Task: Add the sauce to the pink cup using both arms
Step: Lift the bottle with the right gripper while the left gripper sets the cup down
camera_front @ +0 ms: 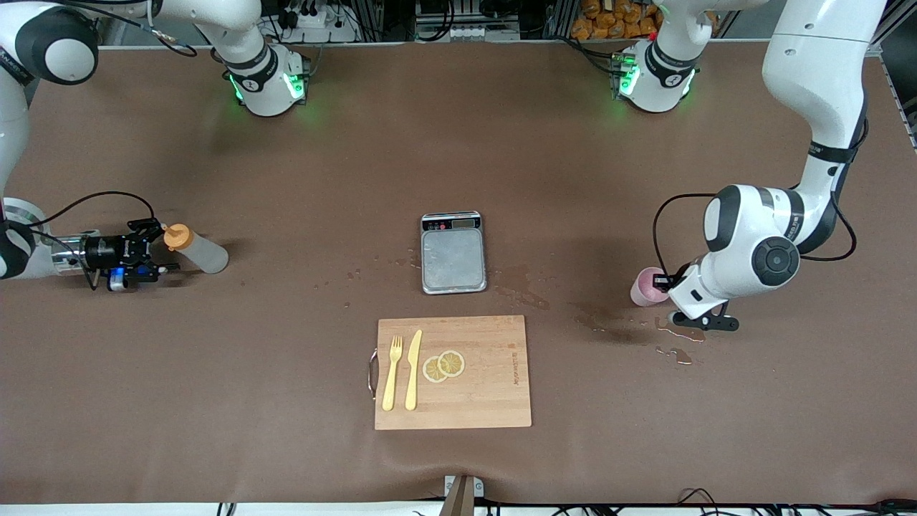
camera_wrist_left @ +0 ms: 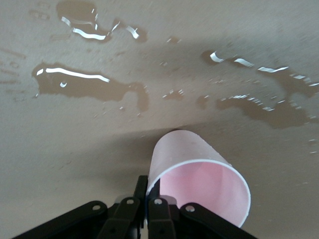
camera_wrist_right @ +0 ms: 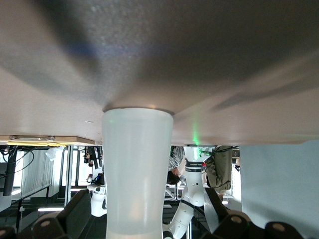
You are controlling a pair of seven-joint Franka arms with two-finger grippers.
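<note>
Brown tabletop, wet patches point(camera_front: 609, 326) everywhere toward the left arm's end! At nine o'clock, the right gripper point(camera_front: 159, 247) brackets the sauce point(camera_front: 197, 249) by its orange cap, bottle standing, fingers spread, not yet clamped. Scale point(camera_front: 453, 252) at centre. At three o'clock, the left gripper point(camera_front: 663, 281) pinches the pink cup point(camera_front: 647, 287) by its rim. That thin hold could slip, and a hard squeeze may splatter more.

Scale point(camera_front: 453, 252) mid-table, board point(camera_front: 453, 373) nearer camera — fork point(camera_front: 391, 373), knife point(camera_front: 413, 370) on it
</note>
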